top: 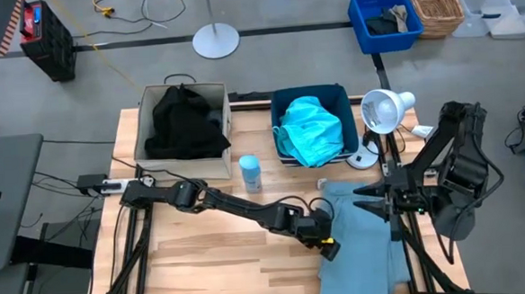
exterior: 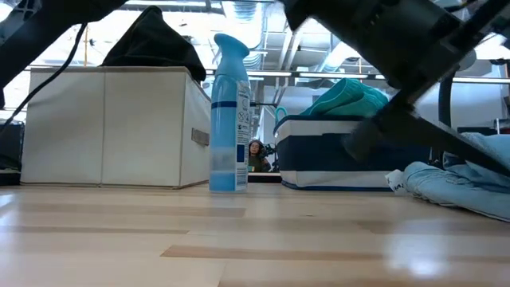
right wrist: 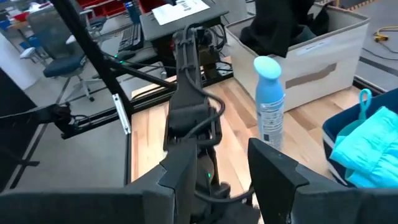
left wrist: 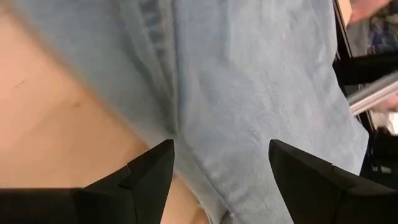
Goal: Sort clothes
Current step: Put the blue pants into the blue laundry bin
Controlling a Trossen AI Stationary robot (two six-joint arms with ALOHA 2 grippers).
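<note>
The pale grey-blue trousers (top: 362,245) lie flat on the table's near right part and also show in the low view (exterior: 462,179). My left gripper (left wrist: 217,177) is open, pointing down over the trousers' left edge (left wrist: 180,124), and shows in the high view (top: 326,238). My right gripper (right wrist: 227,180) is open and empty above the trousers' far end (top: 366,198). A black garment (top: 182,120) is heaped in the beige box (top: 139,135). The turquoise garment (top: 311,131) lies in the navy bin (top: 278,101). I cannot make out the dark green garment.
A blue spray bottle (top: 250,173) stands between the box and the bin, just far of my left arm. A white lamp (top: 382,112) stands right of the bin. Bare wood (top: 205,258) lies at the near left. A person shows far behind the table (exterior: 255,153).
</note>
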